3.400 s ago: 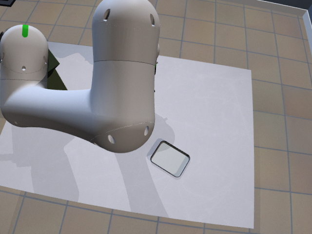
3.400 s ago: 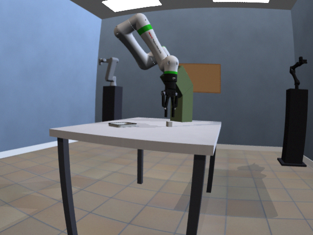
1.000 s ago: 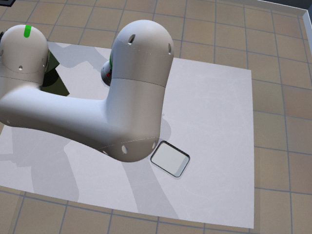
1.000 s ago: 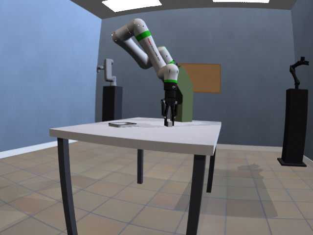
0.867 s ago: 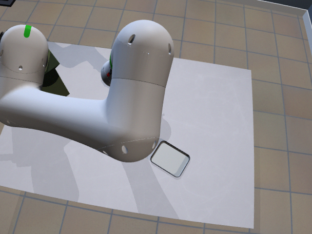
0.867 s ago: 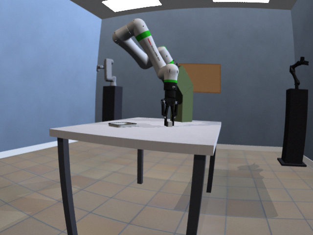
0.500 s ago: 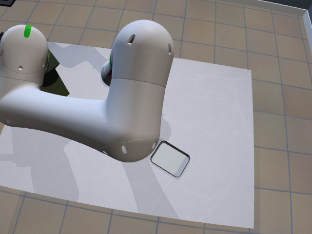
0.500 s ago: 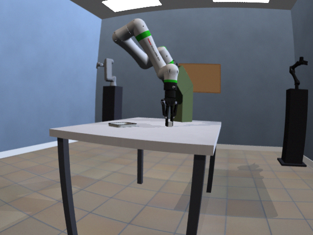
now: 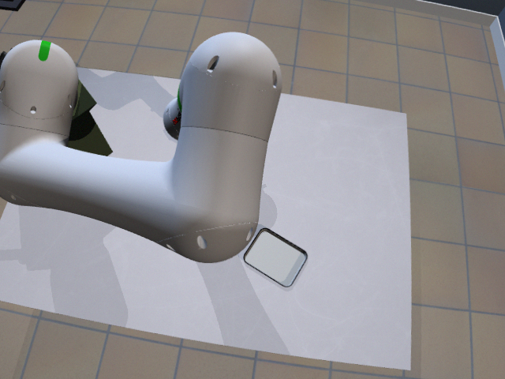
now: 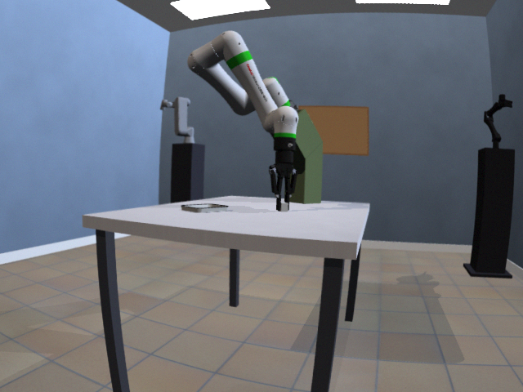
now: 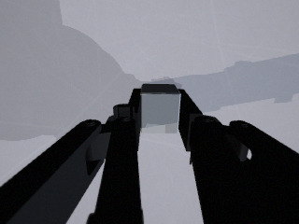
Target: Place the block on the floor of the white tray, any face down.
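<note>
In the wrist view my gripper [image 11: 158, 102] is shut on a small pale grey block [image 11: 160, 111], with both black fingertips pressed against its sides. In the exterior view the gripper [image 10: 283, 202] reaches straight down to the table top and the block [image 10: 283, 206] sits at table level between the fingertips. The white tray [image 9: 275, 257] with a dark rim lies flat on the table; it shows in the exterior view [image 10: 204, 207] to the left of the gripper, well apart from it. In the top view the arm hides the gripper and the block.
A green box [image 10: 307, 162] stands at the table's back edge behind the gripper. The arm's elbow [image 9: 220, 163] overhangs the table's middle in the top view. Two black pedestals [image 10: 493, 211] stand on the floor away from the table.
</note>
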{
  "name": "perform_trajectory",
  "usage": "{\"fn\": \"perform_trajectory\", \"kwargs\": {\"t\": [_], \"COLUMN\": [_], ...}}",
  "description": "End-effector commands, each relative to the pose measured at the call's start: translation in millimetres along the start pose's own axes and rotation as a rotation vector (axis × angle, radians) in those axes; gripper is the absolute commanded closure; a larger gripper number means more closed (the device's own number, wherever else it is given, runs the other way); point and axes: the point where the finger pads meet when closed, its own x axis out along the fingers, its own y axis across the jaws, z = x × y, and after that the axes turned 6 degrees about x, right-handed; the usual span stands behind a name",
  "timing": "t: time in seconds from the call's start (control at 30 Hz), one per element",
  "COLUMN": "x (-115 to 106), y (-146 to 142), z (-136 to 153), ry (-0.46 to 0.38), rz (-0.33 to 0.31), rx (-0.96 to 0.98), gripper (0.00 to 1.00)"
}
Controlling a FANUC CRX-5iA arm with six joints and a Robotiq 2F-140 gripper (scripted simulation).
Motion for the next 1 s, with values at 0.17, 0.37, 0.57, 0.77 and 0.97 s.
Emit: {"fn": "perform_trajectory", "kwargs": {"t": [0.17,0.37,0.57,0.77,0.97], "x": [-0.3,-0.3,-1.1,-8.9,-19.3], "y": [-0.1,-0.1,-0.1,-0.1,-0.1], "z": [0.4,0.4,0.4,0.4,0.4], "ry": [-0.001,-0.001,-0.001,-0.001,-0.001], "rz": [0.0,0.0,0.0,0.0,0.0], "rx": [0.0,0.0,0.0,0.0,0.0], "gripper": [0.9,0.9,0.9,0.9,0.9]}}
